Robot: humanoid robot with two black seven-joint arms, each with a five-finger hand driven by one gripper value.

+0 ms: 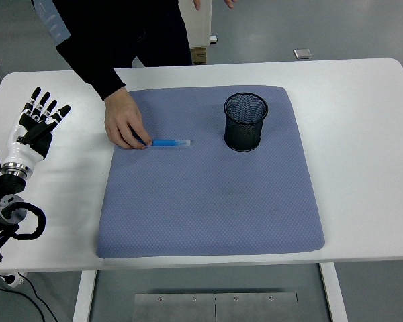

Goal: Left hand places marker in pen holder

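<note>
Left hand (pixel 39 121) sat at left edge of frame, over bare white table (pixel 363 134), fingers spread and pointing up-frame, nothing in them. Well apart from the mat, not touching anything visible. Right hand not in shot.

Right of it, blue-grey mat (pixel 208 208) covered the middle of the table. Marker (pixel 169 142) lay flat on the mat's upper-left part, long axis roughly left-right, blue body with a pale end toward the right. A person's hand (pixel 124 124) reached down from the top of frame, dark sleeve, fingertips on the marker's left end; looked like setting or adjusting it, can't tell which.

Black mesh pen holder (pixel 245 122) stood upright on the mat, upper-middle of frame, right of the marker and clear of it. Nothing visible inside, though the mesh made that hard to confirm.

Progress: nothing done as far as the shot shows. Marker not grasped by the robot and not in the holder. Left to do, by my read: person's hand clears, left hand reaches right to the marker, grasps, lifts, carries to the holder, drops it in.
</note>
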